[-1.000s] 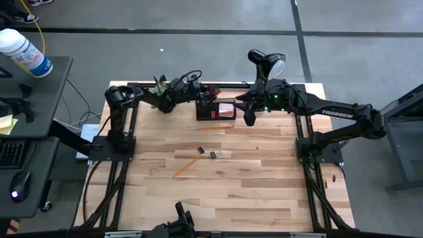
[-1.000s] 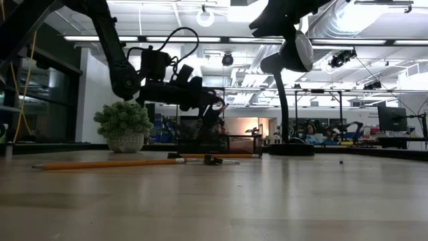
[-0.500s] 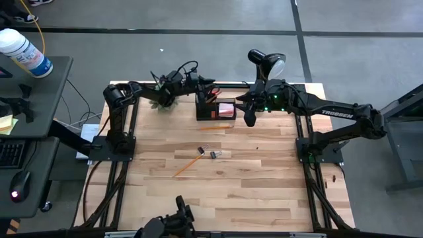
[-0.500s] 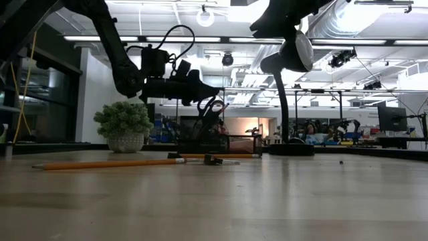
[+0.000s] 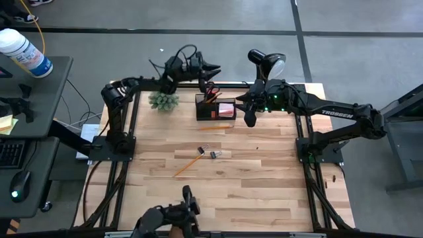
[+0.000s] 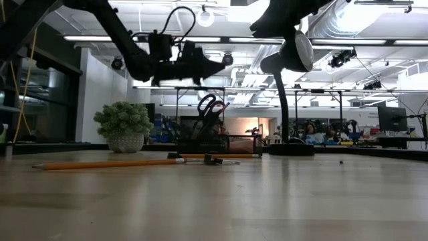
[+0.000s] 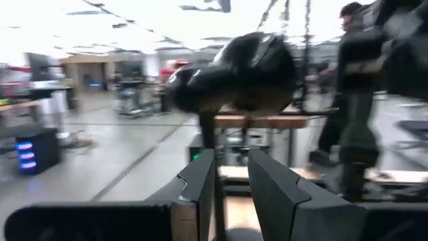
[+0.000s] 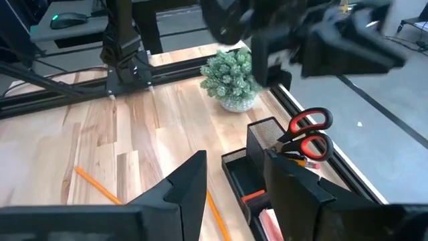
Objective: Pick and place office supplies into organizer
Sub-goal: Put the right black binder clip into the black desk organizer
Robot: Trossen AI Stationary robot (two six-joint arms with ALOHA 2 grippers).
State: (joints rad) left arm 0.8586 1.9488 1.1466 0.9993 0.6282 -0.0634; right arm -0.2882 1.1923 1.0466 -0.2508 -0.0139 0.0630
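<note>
We find the scissors (image 8: 306, 134) standing handles-up in the organizer (image 5: 215, 108) at the table's (image 5: 251, 185) far edge. One orange pencil (image 5: 188, 163) lies mid-table. The left end effector (image 5: 213, 68) hovers above, fingers spread, empty. The right end effector (image 5: 249, 121) waits beside the organizer, spread.

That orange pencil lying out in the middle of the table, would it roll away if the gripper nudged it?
The orange pencil probably would: it is long, thin and lies flat on smooth bare wood, so a sideways push may roll or spin it. It looks stiff and light, so it should lift without bending, though its narrow body leaves little to grip.
</note>
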